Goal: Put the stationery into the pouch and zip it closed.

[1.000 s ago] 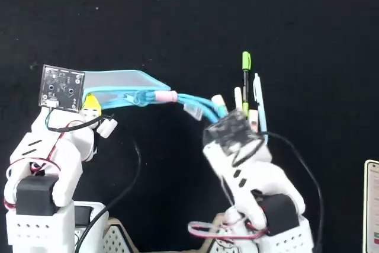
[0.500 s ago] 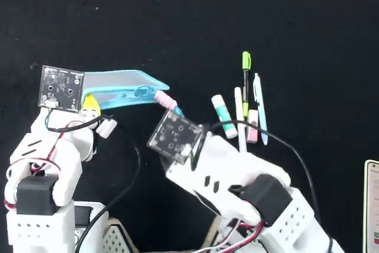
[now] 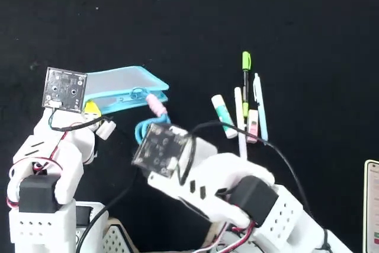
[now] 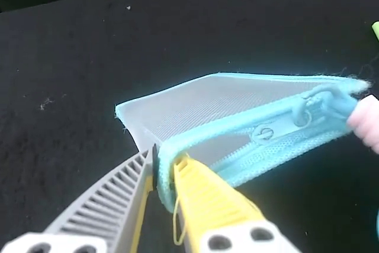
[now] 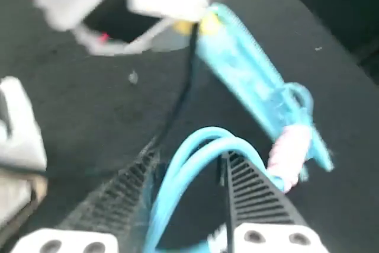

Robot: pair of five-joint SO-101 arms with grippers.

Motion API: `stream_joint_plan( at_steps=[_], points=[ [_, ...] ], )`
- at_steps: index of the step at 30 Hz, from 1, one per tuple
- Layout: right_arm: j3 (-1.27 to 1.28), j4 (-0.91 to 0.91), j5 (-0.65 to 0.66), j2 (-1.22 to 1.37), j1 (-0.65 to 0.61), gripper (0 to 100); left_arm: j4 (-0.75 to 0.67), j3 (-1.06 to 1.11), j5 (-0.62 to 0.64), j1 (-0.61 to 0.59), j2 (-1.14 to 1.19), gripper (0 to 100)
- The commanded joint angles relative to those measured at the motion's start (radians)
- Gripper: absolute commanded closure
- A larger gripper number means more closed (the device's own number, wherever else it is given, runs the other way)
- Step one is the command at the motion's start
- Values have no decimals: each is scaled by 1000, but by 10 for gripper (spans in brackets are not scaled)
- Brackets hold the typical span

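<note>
The blue mesh pouch (image 3: pixel 121 84) is held above the black table (image 3: pixel 189 22), left of centre. The left gripper (image 4: pixel 163 173) is clamped tight on one corner of it. The pouch's blue strap (image 5: pixel 201 134) loops between the right gripper (image 5: pixel 189 153) jaws – they're partway apart, not really pinching it. There's a pink tag (image 3: pixel 157 105) at the zip end. The pens (image 3: pixel 260 108), glue stick (image 3: pixel 224 115) and eraser (image 3: pixel 253 125) lie off to the right – all outside the pouch.

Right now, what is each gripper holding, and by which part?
The left gripper clamps the pouch at its left end. The strap loop sits inside the right gripper; grip unclear.
</note>
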Motion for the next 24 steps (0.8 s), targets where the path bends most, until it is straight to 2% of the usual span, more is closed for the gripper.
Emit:
stream_joint_plan(
  at_steps=[1, 3, 9, 11, 15, 20, 24],
  points=[
    [-104, 123, 25, -2, -11, 847, 8, -21, 6, -5, -2, 970],
    [-156, 209, 20, -2, 34, 847, 9, -18, 6, -5, -2, 970],
    [-252, 376, 54, 5, 270, 845, 9, -21, 8, -5, -2, 970],
    [-262, 456, 75, 7, 275, 838, 15, -22, 8, -19, -2, 970],
    [-317, 586, 63, 30, 278, 762, 14, -22, 8, -44, -2, 970],
    [-460, 577, -69, 77, 273, 755, 21, -21, 8, -47, -2, 970],
    [-476, 489, -150, 185, 222, 755, 23, -15, 9, -47, -2, 970]
  ],
)
